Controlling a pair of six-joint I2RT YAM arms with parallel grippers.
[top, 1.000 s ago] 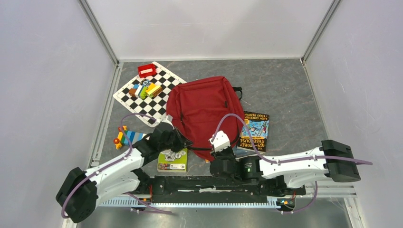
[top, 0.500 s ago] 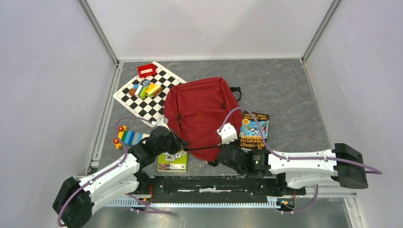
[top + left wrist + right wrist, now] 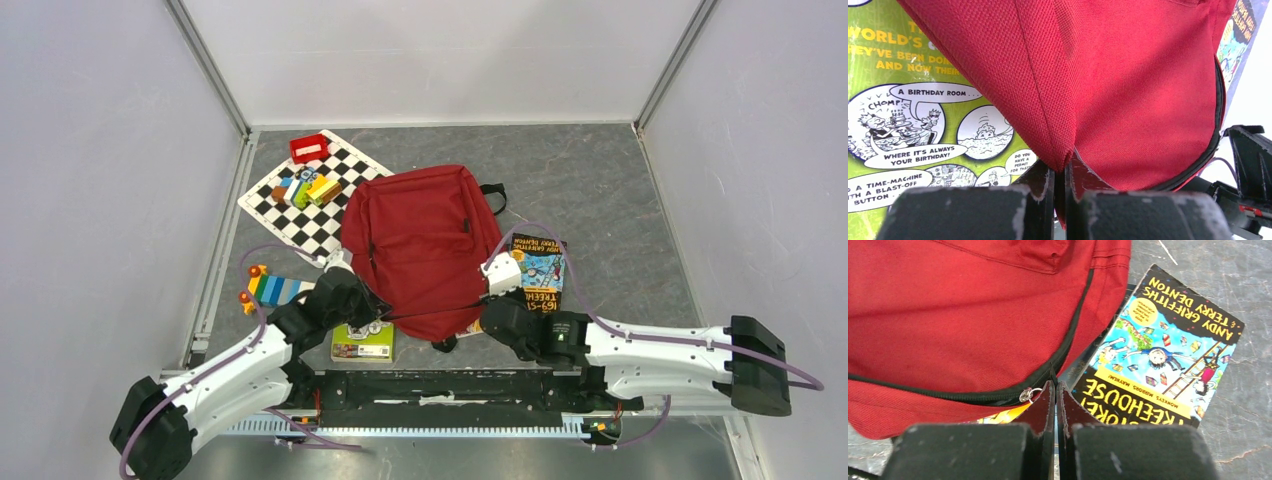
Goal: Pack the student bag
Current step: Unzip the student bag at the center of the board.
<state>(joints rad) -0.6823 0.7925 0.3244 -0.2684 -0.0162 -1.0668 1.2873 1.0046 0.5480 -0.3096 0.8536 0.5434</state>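
Overhead, student bag (image 3: 420,235): lies flat at the middle of the counter (image 3: 600,190), its lower edge between the two arms.
Overhead, left hand (image 3: 378,316): at the bag's lower left corner, just above the green book (image 3: 363,340).
Overhead, right hand (image 3: 482,318): at the bag's lower right edge, beside the Treehouse book (image 3: 535,272); a black zip line runs between the hands.
Overhead, other things: chessboard (image 3: 300,215) with toy blocks (image 3: 308,187) in the upper left.
Left wrist, left hand (image 3: 1064,172): jaws nearly together, pinching a red fabric corner of the student bag (image 3: 1128,90); the green book (image 3: 908,115) lies under it.
Right wrist, right hand (image 3: 1055,390): jaws fully together at the zip (image 3: 948,396); the zip pull (image 3: 1027,394) sits against one finger, and its tab seems pinched. The Treehouse book (image 3: 1168,360) is beside the student bag (image 3: 963,315).
Step in hand: probably unzipping, left hand anchoring the fabric while the right draws the slider.
Next move: calls for a steady pull along the zip track, with the left hand letting go to regrip, until the mouth is wide enough for the books.
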